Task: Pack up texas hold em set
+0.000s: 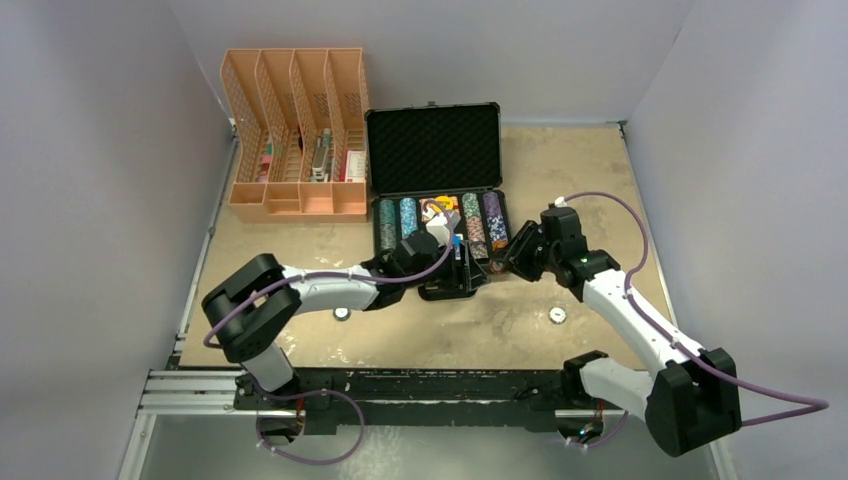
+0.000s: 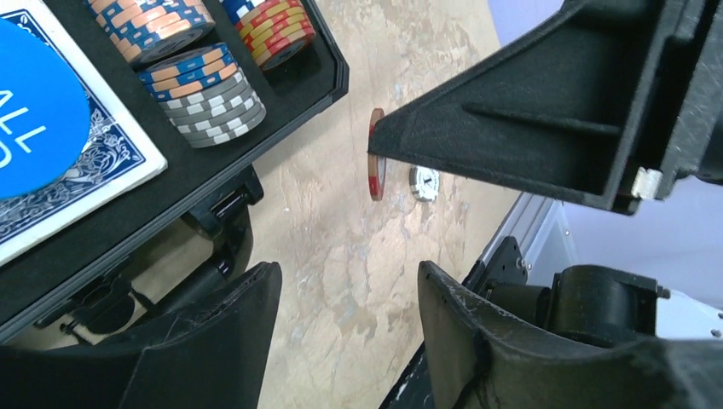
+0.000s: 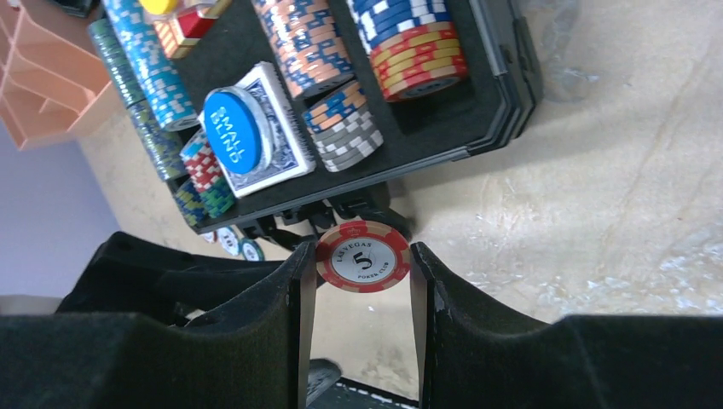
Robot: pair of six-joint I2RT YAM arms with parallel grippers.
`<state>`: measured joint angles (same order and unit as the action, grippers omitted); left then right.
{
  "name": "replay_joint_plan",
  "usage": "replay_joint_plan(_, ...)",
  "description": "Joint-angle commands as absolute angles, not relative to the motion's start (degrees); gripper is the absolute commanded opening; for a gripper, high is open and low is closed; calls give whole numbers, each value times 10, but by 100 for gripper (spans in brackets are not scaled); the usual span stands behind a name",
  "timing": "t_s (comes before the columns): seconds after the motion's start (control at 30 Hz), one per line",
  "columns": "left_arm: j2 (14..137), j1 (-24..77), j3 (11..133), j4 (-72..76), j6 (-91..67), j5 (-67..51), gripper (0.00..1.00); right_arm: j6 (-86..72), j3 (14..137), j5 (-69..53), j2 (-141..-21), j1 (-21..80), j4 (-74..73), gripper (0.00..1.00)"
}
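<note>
Red-rimmed and stamped with a 5, a poker chip stands on edge between the 2 fingers of the right claw, which is clamped on it over the tan counter. Just beyond this claw's tips runs the front wall of the black case, lying open.

Inside the case, nearest the claw, a short grey-and-blue stack sits in a foam slot. To the claw's left of it lies the blue card deck with a blue "SMALL BLIND" disc on top. Farther in are a red, yellow and blue stack, an orange-and-blue row and a teal row. The foam-lined lid stands open at the far side. Past the case's far left corner is the orange organiser.

The left claw has its fingers apart and grips nothing. It hangs over the counter beside the case's front edge. Ahead of it the held chip shows edge-on, with a small white disc lying on the counter just past it.
</note>
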<state>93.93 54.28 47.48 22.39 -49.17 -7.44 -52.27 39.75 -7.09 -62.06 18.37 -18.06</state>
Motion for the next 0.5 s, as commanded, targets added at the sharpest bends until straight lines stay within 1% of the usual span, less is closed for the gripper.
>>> replay_joint_plan(0.0,960,548,504,304,-524,-53,57,-540,419,-110,-613,185,-139,35)
replay_joint_plan(0.07,966,548,512,304,-532,-47,53,-541,414,-118,-611,185,-135,35)
replay_joint_plan(0.2,976,549,512,329,-546,-42,49,-543,406,-133,-605,185,-127,35)
replay_joint_plan(0.3,980,549,513,346,-552,-34,44,-545,404,-143,-604,185,-123,35)
replay_joint_plan(0.4,986,549,514,363,-555,-27,37,-546,401,-149,-604,185,-120,35)
replay_joint_plan(0.43,988,548,514,366,-556,-24,33,-546,400,-151,-604,185,-119,35)
replay_joint_plan(0.47,989,549,513,372,-556,-21,27,-546,400,-153,-603,185,-118,35)
